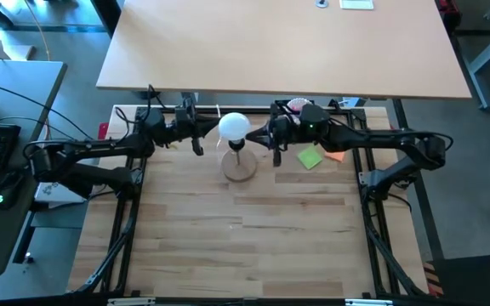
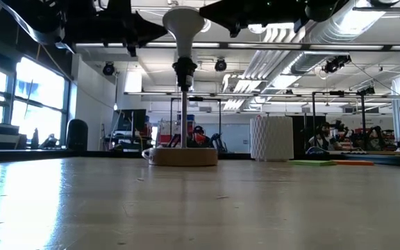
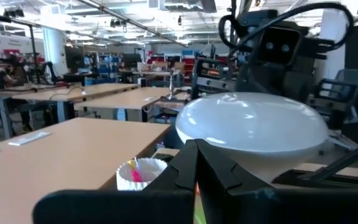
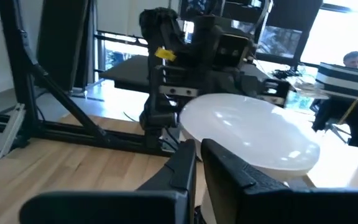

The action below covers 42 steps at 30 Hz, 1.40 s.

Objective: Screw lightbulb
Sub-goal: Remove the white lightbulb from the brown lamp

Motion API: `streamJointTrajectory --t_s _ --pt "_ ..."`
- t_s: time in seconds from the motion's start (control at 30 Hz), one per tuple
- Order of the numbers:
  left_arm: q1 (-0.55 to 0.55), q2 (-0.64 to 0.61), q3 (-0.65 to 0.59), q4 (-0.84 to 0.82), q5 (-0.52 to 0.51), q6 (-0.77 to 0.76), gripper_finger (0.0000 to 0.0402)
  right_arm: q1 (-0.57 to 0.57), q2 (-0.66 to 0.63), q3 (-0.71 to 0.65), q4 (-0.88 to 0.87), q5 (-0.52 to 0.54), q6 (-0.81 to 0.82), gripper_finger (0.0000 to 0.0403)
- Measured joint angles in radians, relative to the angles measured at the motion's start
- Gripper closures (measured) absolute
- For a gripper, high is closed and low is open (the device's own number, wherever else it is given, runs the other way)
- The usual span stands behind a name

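High view: lightbulb (image 1: 234,127) sits atop the black socket post of the wooden disc stand (image 1: 240,166), between both grippers. Left gripper (image 1: 197,143) closed, empty, just beside the bulb. Right gripper (image 1: 274,149) nearly closed beside it; contact unclear.
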Motion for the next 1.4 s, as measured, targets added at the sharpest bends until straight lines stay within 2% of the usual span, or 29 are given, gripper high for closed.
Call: streamJointTrajectory --t_s 0.2,0.37,0.6,0.77,0.87,0.93,1.1,1.4 --pt "-0.010 -0.029 -0.001 -0.035 0.004 -0.012 0.0402 -0.028 -0.029 0.000 -0.041 0.040 -0.001 0.0373" --pt "-0.039 -0.054 0.000 -0.045 0.081 -0.012 0.0401 -0.063 -0.036 0.002 -0.078 0.165 0.001 0.0373" --pt "-0.086 -0.062 0.000 -0.054 0.032 0.024 0.0401 -0.096 -0.038 0.002 -0.113 0.171 0.018 0.0373" --pt "-0.075 -0.068 0.000 -0.113 -0.101 0.027 0.0401 -0.096 -0.089 0.002 -0.174 0.226 -0.010 0.0373" --pt "-0.041 -0.066 0.000 -0.119 -0.145 0.021 0.0401 -0.097 -0.125 0.002 -0.212 0.261 -0.010 0.0373" --pt "-0.018 -0.054 0.000 -0.098 -0.148 0.011 0.0401 -0.096 -0.137 0.003 -0.232 0.235 -0.011 0.0373" --pt "0.049 -0.002 0.001 -0.027 -0.099 -0.023 0.0401 -0.089 -0.141 0.003 -0.224 0.072 -0.010 0.0373" --pt "0.076 0.155 0.042 0.137 0.060 -0.083 0.0401 -0.082 -0.124 0.003 -0.222 0.049 -0.002 0.0373"
